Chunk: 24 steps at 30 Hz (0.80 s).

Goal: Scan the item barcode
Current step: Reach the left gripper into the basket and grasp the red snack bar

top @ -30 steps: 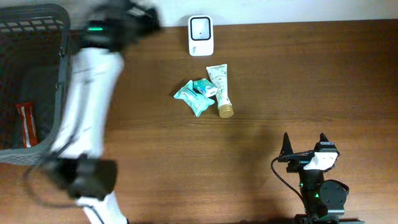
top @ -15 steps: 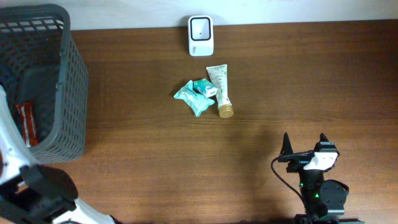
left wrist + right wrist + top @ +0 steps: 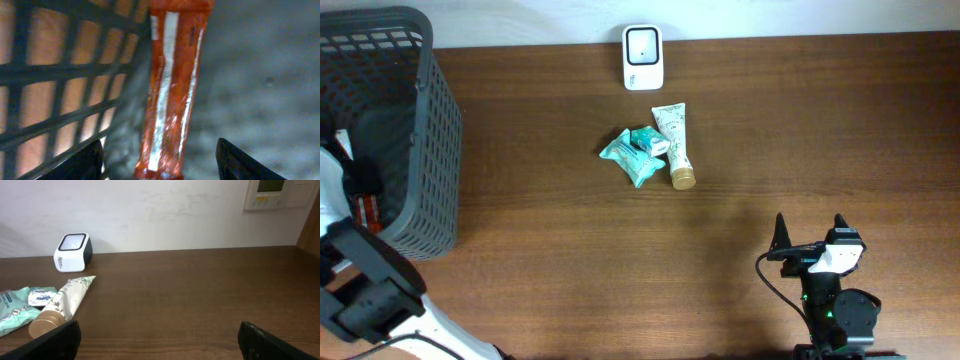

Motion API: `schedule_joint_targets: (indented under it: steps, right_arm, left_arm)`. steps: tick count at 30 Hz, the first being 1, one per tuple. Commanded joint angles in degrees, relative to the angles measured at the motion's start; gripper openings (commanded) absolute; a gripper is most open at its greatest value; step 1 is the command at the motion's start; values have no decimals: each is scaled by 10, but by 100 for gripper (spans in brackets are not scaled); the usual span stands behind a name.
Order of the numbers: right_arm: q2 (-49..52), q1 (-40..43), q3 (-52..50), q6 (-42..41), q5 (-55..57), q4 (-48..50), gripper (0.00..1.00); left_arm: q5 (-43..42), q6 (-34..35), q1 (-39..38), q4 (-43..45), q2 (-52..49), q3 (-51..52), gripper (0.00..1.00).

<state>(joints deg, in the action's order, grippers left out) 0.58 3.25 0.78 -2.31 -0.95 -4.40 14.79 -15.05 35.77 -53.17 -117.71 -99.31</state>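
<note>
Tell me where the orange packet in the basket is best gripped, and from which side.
Grip the orange packet across its narrow middle, coming straight down from above. It lies flat on the basket floor, close beside the mesh wall, so a sideways approach is likely blocked. The left pincer hangs open astride it.

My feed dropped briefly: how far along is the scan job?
Done: nothing I can confirm. In hand: left gripper open above the red packet in the basket, not gripping. Remaining: tube and teal packets lie by the scanner, untouched; right gripper idle, open.
</note>
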Motion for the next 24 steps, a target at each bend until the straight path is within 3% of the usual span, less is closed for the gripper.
schedule_joint_targets:
  steps: [1, 6, 10, 15, 16, 17, 18, 19, 22, 24]
  right_arm:
    - [-4, 2, -5, 4, 5, -1, 99]
    - [-4, 2, -5, 4, 5, -1, 99]
    - [-4, 2, -5, 4, 5, -1, 99]
    - [-4, 2, -5, 4, 5, -1, 99]
    - [-4, 2, -5, 4, 5, -1, 99]
    - [-4, 2, -5, 4, 5, -1, 99]
    - [-4, 2, -5, 4, 5, -1, 99]
    - [-4, 2, -5, 4, 5, -1, 99]
    - [-4, 2, -5, 4, 5, -1, 98]
    - [-4, 2, -5, 4, 5, -1, 99]
  left_arm:
    - [-17, -14, 5, 12, -34, 3, 70]
    - [-14, -13, 7, 46, -63, 4, 65]
    - [-21, -13, 15, 52, -95, 6, 53]
    - [-22, -6, 41, 45, -132, 20, 52]
    - [-22, 5, 45, 46, -132, 20, 18]
    - [-22, 8, 45, 45, -128, 16, 2]
    - [-26, 38, 44, 45, -122, 9, 0]
    - [-55, 63, 42, 39, -113, -5, 0]
    - [-288, 70, 32, 17, -52, -84, 0]
    - [-357, 107, 19, 17, -9, -128, 0]
